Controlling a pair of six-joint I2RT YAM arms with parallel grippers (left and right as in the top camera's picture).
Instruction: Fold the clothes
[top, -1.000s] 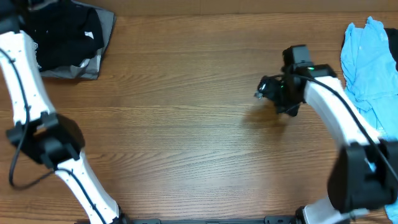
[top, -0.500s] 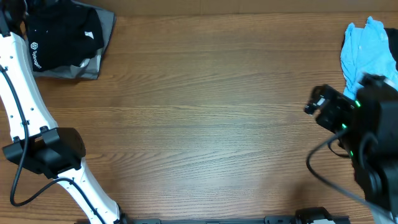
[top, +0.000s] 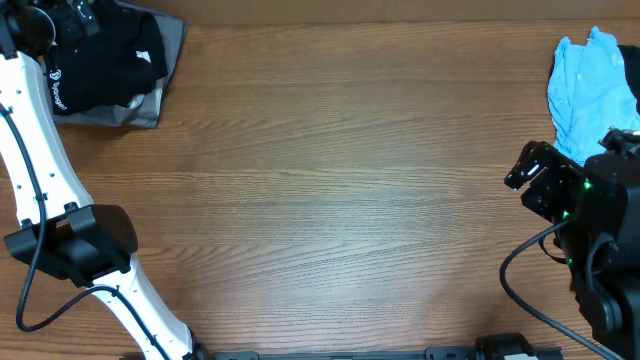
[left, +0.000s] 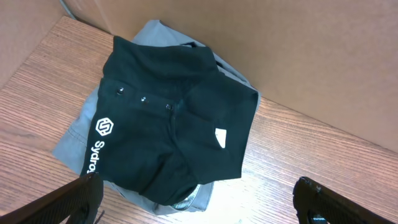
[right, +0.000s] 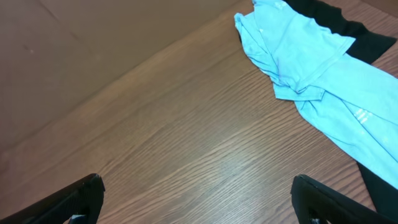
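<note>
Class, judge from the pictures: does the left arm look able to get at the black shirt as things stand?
Probably yes. Its open fingers hang right above the black shirt, which lies on top of the grey garment with nothing covering it.

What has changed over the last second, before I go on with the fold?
The right gripper pulled back from mid-table to the right edge and is open and empty beside the light blue shirt. The left arm's elbow shifted slightly toward the near edge; the left gripper hangs open above the black shirt. Nothing was gripped or released. The black shirt, the grey garment under it and the light blue shirt stayed put.
</note>
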